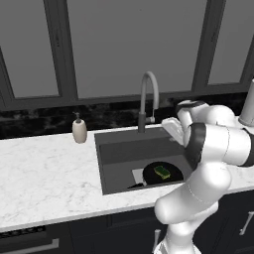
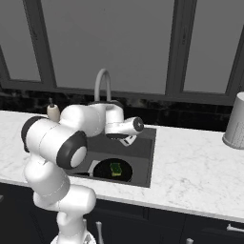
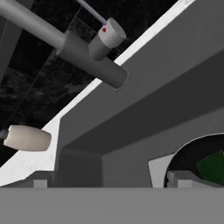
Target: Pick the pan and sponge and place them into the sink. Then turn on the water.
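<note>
Already the soap dispenser (image 1: 79,131) stands at nine o'clock of the sink (image 1: 116,149); inside, the sponge (image 1: 162,171) lies on the pan (image 1: 151,174). Toward three o'clock, the gripper (image 2: 127,139) gapes wide, empty, near the faucet (image 1: 148,98). A sideways approach could glance off its lever (image 3: 108,36), leaving the water off.

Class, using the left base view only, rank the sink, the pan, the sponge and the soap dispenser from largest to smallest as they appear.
1. The sink, by far the largest.
2. The pan, clear of the arm.
3. The soap dispenser.
4. The sponge, lying on the pan.
The dispenser and sponge look clearly different in size, so their order is sure.
</note>
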